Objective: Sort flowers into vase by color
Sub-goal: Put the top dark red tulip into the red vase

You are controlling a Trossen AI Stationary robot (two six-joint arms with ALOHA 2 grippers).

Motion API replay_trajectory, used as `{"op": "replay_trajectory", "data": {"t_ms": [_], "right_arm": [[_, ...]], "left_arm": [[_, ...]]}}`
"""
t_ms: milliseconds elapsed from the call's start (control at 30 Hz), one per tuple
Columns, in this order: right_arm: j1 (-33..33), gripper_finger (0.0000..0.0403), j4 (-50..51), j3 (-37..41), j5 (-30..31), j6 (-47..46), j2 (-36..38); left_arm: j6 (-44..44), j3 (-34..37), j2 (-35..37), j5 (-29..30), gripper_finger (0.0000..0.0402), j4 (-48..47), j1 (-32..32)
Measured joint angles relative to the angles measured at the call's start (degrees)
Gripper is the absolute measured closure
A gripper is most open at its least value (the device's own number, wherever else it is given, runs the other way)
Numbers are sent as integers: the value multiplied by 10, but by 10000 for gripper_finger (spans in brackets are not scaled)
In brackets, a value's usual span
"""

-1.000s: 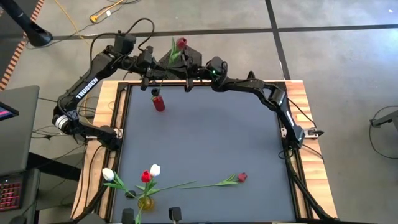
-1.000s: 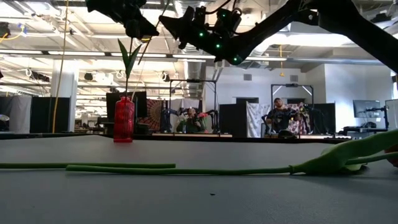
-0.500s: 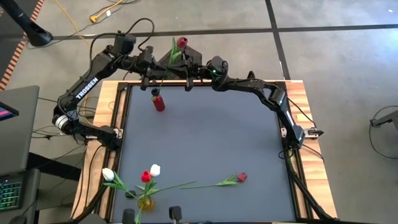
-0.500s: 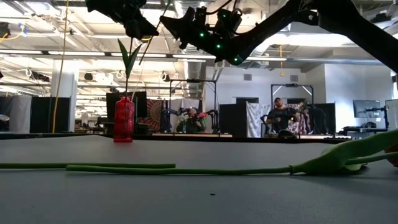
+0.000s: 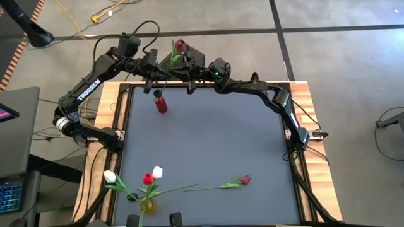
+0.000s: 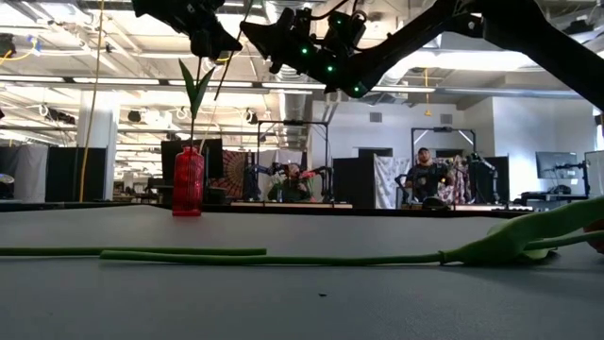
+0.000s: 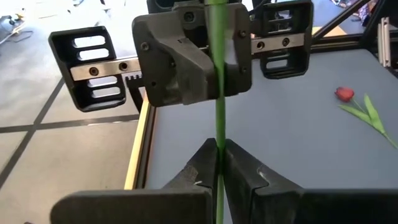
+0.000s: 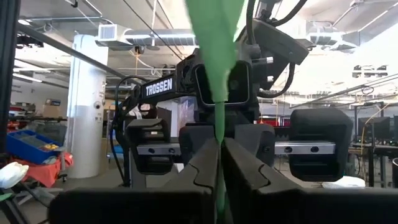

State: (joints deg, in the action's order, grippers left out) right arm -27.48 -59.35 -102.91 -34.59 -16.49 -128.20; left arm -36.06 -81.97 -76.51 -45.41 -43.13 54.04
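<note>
A red tulip (image 5: 181,45) stands upright over the table's far edge, above a red vase (image 5: 161,104). Both grippers are shut on its green stem (image 7: 219,106) and face each other. My left gripper (image 7: 217,146) comes from the left, my right gripper (image 8: 219,144) from the right. In the low view another flower's leaf (image 6: 195,87) shows below the grippers and its thin stem runs down to the vase's mouth (image 6: 191,146). A yellow vase (image 5: 148,205) at the near edge holds a white tulip (image 5: 157,171) and a red tulip (image 5: 148,179). My left gripper pinches the tulip's stem (image 7: 218,163) between its two fingers, coming level from the table's left and lying across it. The stem stands upright and runs on above and below the fingers. My right gripper has the same stem (image 8: 217,134) between its two fingers, level from the table's right and across the stem, just below a leaf (image 8: 214,37). The flower is upright in the hold.
Another red tulip (image 5: 245,180) lies flat on the dark mat near the front, its stem (image 5: 196,187) pointing toward the yellow vase. A white tulip (image 5: 110,176) lies by the near left corner. People sit in the room beyond the far edge.
The tulip's head has shifted a little toward the table's left. Both arms have stayed at the far edge above the red vase.
</note>
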Motion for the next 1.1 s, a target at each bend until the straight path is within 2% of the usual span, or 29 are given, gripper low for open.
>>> {"op": "replay_trajectory", "data": {"t_ms": [200,300,533,667,767,833,967,1100], "right_arm": [[-2,326,5,0,-18,-9,0],[-13,299,6,0,-48,-30,0],[-51,204,25,0,-168,-79,-1],[-76,169,23,0,-272,-143,-1],[-92,165,26,0,-366,-190,-1],[-99,167,26,0,-406,-210,-1],[-105,178,19,0,-436,-227,-1],[-116,186,19,0,-445,-223,-1]], "left_arm": [[-2,0,0,25,401,0,0],[-3,0,1,30,401,0,0],[-23,0,16,67,401,7,8],[-32,0,34,41,401,8,30],[-34,0,53,8,401,7,60],[-31,0,63,-15,401,7,83],[-19,10,72,-69,401,6,127],[-6,43,72,-83,401,11,158]]}}
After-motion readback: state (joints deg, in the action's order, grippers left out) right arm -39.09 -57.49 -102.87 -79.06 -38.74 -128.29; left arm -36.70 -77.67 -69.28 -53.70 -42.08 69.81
